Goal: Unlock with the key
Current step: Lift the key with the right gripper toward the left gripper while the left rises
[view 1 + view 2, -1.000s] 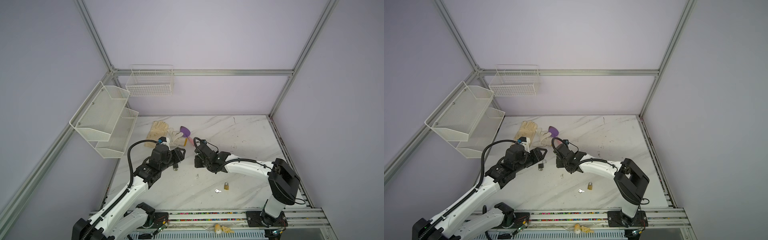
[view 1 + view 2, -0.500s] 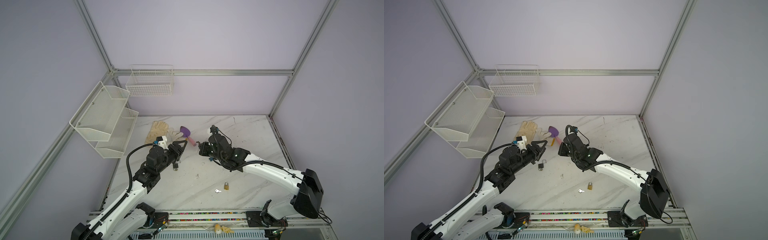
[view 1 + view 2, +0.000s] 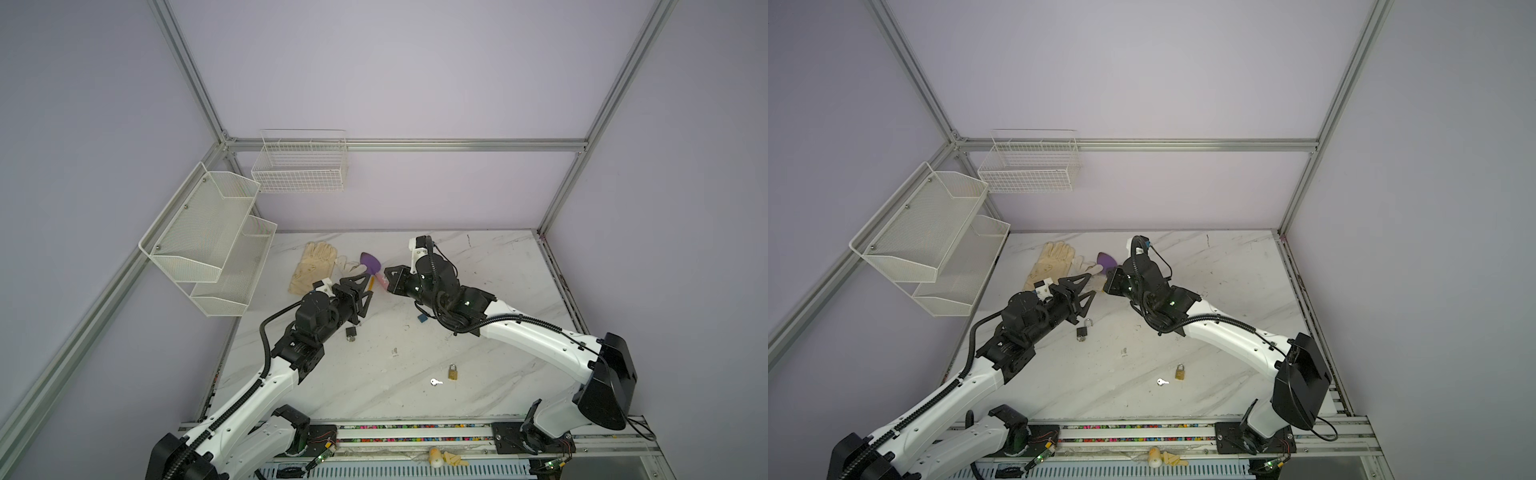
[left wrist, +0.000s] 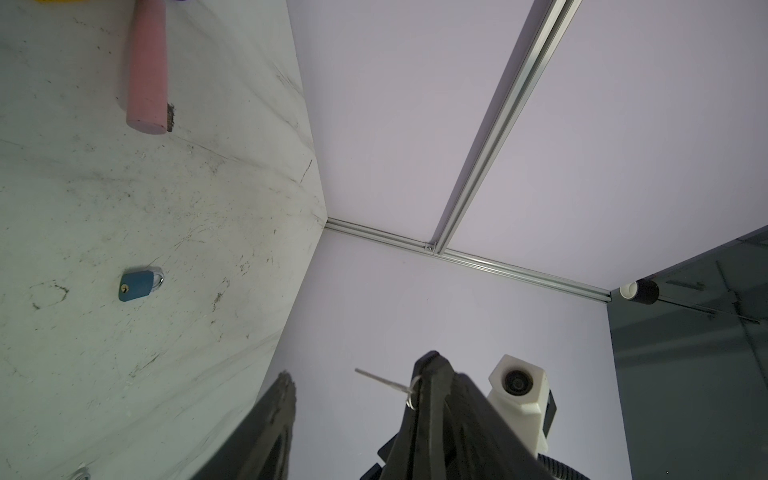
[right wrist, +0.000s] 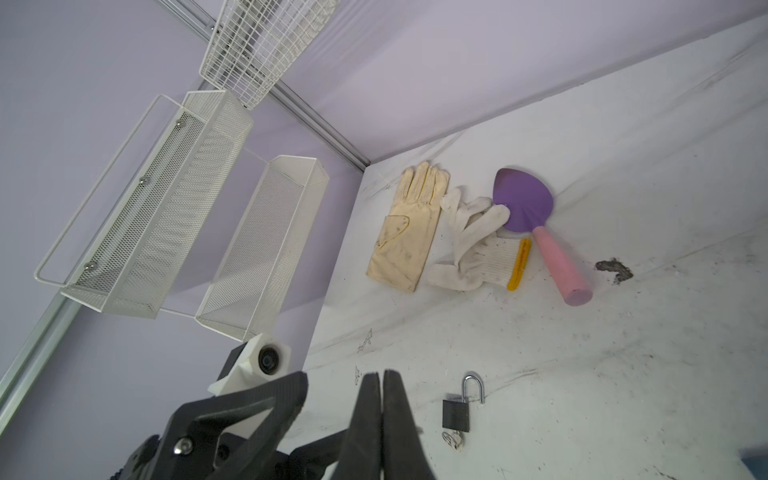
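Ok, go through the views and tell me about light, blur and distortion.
In both top views: soft even light, faint shadows, frame posts splayed by the wide lens, brass padlock tiny but sharp. Left wrist view: blue padlock crisp, key a thin edge-on sliver, hard to read. Right wrist view: black padlock sharp, no glare, scene tilted.

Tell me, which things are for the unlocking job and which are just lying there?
For the job:
- black padlock, shackle already up
- blue padlock
- brass padlock
- loose silver key
- ringed key, seemingly pinched in the right gripper

Just lying about:
- yellow glove
- white knitted glove
- purple trowel
- wire basket
- mesh shelves
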Robot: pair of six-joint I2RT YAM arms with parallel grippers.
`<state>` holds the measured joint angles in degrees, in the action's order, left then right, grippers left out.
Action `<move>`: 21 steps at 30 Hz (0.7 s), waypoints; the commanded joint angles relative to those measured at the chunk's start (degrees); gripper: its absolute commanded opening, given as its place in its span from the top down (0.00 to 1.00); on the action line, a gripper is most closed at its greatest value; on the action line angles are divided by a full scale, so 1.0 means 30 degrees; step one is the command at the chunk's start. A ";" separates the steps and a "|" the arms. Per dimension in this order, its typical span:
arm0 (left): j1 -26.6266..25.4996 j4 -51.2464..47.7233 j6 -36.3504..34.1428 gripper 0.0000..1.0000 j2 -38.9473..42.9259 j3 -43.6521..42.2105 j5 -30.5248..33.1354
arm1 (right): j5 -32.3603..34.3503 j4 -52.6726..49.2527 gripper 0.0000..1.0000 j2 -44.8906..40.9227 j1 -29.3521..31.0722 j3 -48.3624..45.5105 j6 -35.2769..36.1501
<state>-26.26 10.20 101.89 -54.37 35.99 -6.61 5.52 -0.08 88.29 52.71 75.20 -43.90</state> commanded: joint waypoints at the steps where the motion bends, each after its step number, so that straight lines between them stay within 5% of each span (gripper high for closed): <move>1: 0.0082 0.1355 -0.0847 0.41 -0.0052 -0.0636 0.0814 | 0.0113 0.0518 1.00 0.0416 -0.0005 0.0736 -0.0245; 4: 0.0111 0.1991 -0.4585 0.42 -0.0129 -0.0439 0.1266 | 0.1063 -0.1314 1.00 0.0701 -0.0014 0.1973 -0.0317; 12: 0.0111 0.3386 -2.0859 0.49 0.0788 -0.0572 0.0875 | 0.1258 -0.3575 1.00 0.0276 -0.0049 0.3371 -0.0760; 21: 0.0104 0.7040 -3.0379 0.51 0.0375 -0.2121 -0.2609 | -0.0182 -0.6632 1.00 0.0599 -0.0061 0.5699 -0.0148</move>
<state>-26.26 24.27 26.04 -52.77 32.56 -9.80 6.42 -14.57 90.63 52.71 89.91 -44.80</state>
